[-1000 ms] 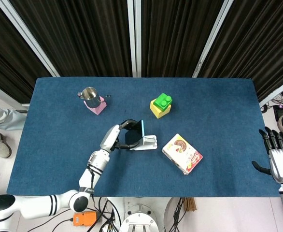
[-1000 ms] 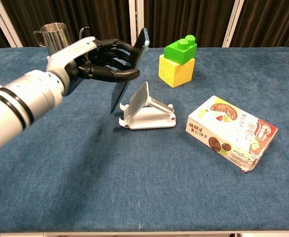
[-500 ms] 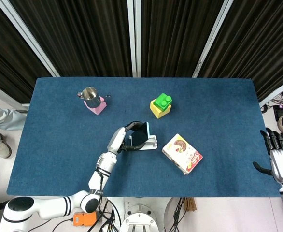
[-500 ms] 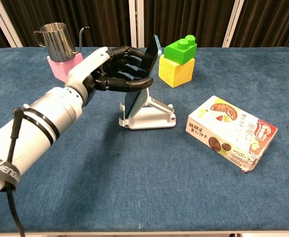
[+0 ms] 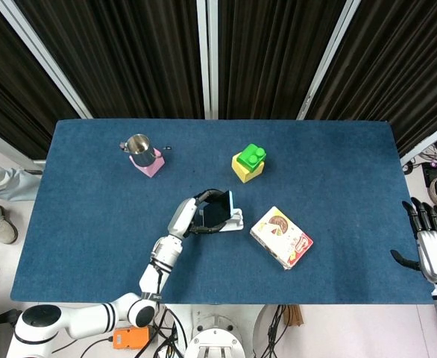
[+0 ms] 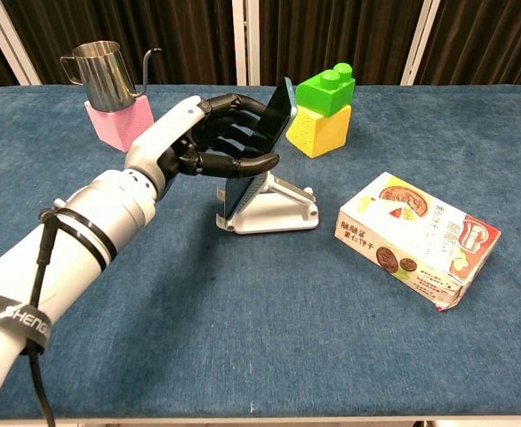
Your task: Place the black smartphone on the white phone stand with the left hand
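Note:
My left hand (image 6: 214, 140) grips the black smartphone (image 6: 262, 142) by its face and edges, with the fingers wrapped around it. The phone stands tilted, its lower end down at the lip of the white phone stand (image 6: 274, 206) and its back against the stand's plate. From the head view most of the phone (image 5: 217, 209) shows between the left hand's fingers and thumb and the stand (image 5: 236, 221) peeks out on its right. My right hand (image 5: 432, 242) hangs off the table's right edge, fingers spread and holding nothing.
A biscuit box (image 6: 415, 237) lies right of the stand. A green block on a yellow block (image 6: 321, 108) stands behind it. A steel pitcher on a pink block (image 6: 108, 86) is at the back left. Blue cloth covers the table (image 6: 243, 338).
The left hand carried the phone to the right and down, from the stand's left side onto it. The phone now leans against the stand's plate. The right hand has stayed put.

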